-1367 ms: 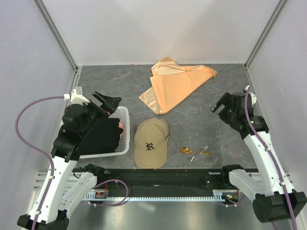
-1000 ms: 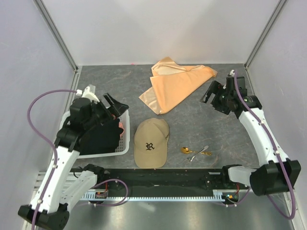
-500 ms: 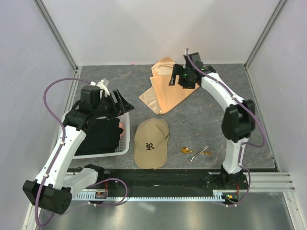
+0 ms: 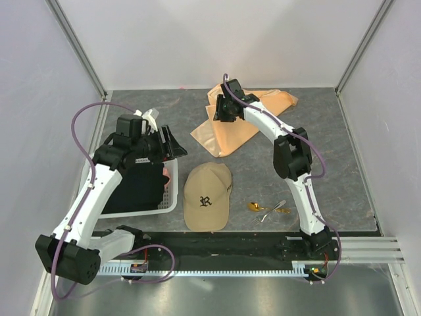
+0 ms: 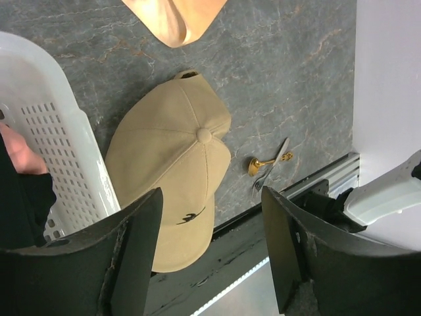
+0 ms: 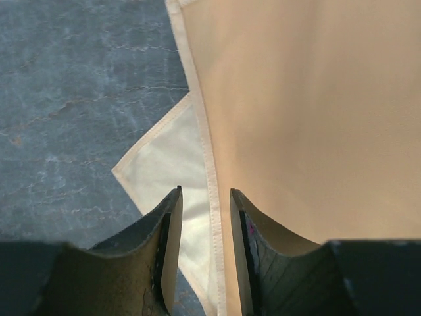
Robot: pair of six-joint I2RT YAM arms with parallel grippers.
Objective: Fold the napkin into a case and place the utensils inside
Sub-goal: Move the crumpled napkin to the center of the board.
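Note:
The peach napkin (image 4: 231,133) lies crumpled at the back middle of the table. My right gripper (image 4: 221,113) is above its left part. In the right wrist view the jaws of this gripper (image 6: 205,192) stand narrowly apart, astride the napkin's (image 6: 316,99) stitched hem, with a paler layer under the left finger. The utensils (image 4: 268,209), a gold spoon and silvery pieces, lie near the front edge, right of the cap. My left gripper (image 4: 172,145) hangs open above the basket's right rim. Seen from its wrist, this gripper (image 5: 210,194) holds nothing, with the utensils (image 5: 271,166) far below.
A tan baseball cap (image 4: 207,196) sits at front centre, also under the left wrist camera (image 5: 170,178). A white perforated basket (image 4: 170,191) with a black cloth (image 4: 135,187) stands at front left. A black rail (image 4: 217,243) runs along the near edge.
My right arm swung from the right side across to the napkin's left part and its jaws narrowed. My left gripper sank and shifted right over the basket's rim, closing slightly.

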